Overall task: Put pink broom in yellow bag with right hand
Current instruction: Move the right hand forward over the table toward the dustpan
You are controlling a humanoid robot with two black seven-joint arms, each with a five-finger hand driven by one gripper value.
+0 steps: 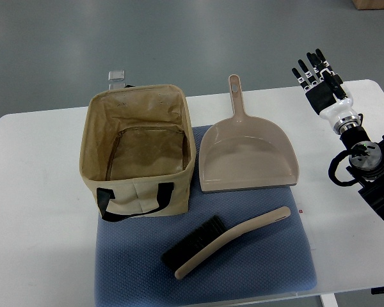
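Observation:
The pink broom (225, 245), a curved hand brush with black bristles, lies on the blue mat (269, 268) near the front. The yellow bag (138, 152), an open fabric tote with black handles, stands upright at the mat's left; its inside looks empty. My right hand (317, 73) is at the table's far right, above the table's back edge, fingers spread and holding nothing, well away from the broom.
A pink dustpan (248, 153) lies between the bag and my right hand, handle pointing away. A small clear object (117, 75) lies behind the bag. The white table (38, 204) has its front edge close to the mat.

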